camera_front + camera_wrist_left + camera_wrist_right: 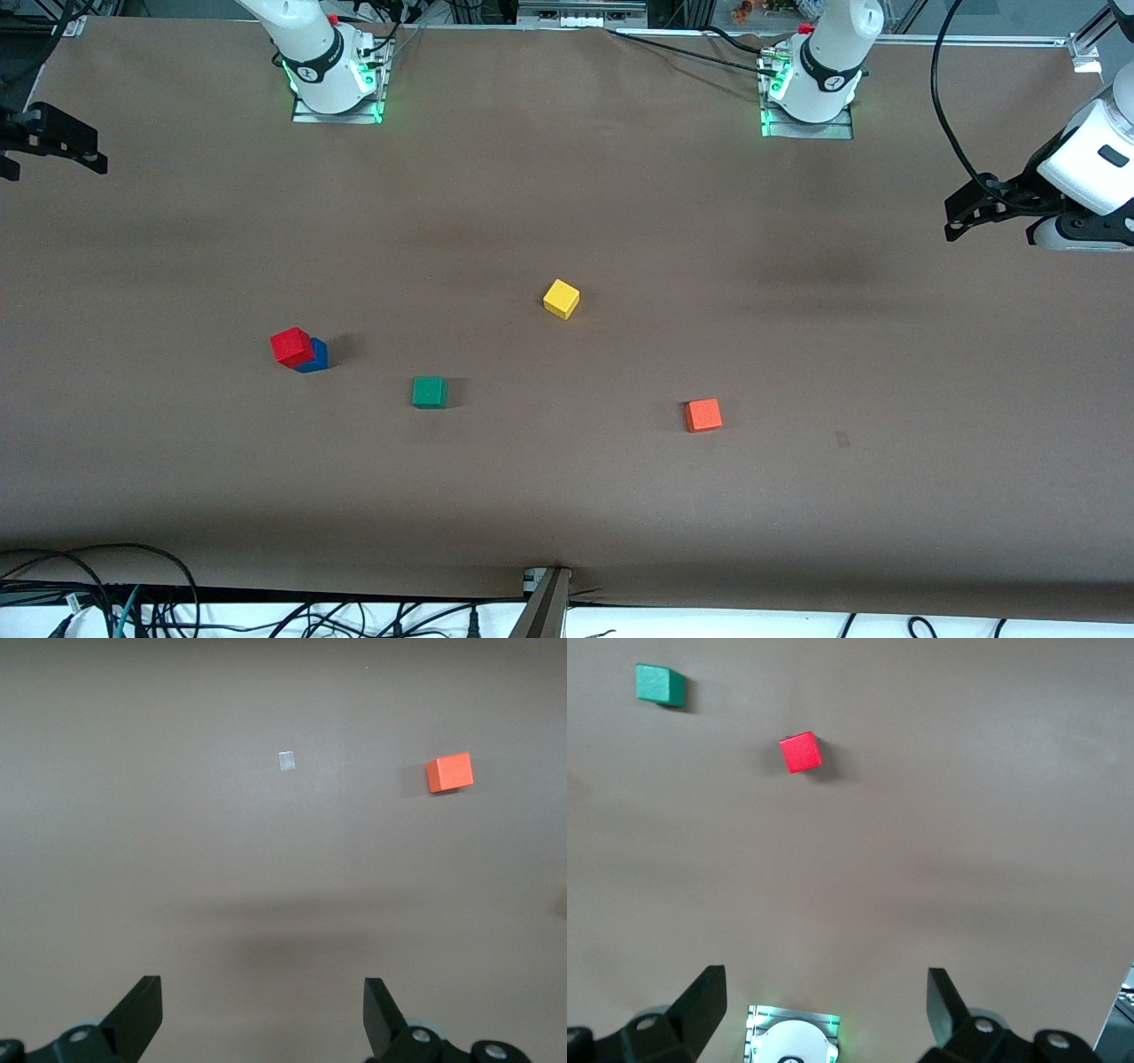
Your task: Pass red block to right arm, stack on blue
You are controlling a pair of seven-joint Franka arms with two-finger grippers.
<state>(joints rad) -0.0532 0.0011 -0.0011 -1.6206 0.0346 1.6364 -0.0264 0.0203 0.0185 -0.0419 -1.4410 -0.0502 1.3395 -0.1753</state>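
The red block [291, 345] rests on the blue block [314, 357], turned a little askew on it, toward the right arm's end of the table. In the right wrist view the red block [801, 752] hides the blue one beneath it. My right gripper [53, 167] is open and empty, raised at the table's edge at the right arm's end; it also shows open in the right wrist view [826, 1014]. My left gripper [953, 217] is open and empty, raised at the left arm's end, and shows open in the left wrist view [263, 1019].
A green cube [429, 392] lies beside the stack, a yellow cube [561, 299] mid-table, and an orange cube [703, 415] toward the left arm's end. A small grey patch [842, 439] marks the brown table cover. Cables run along the edge nearest the front camera.
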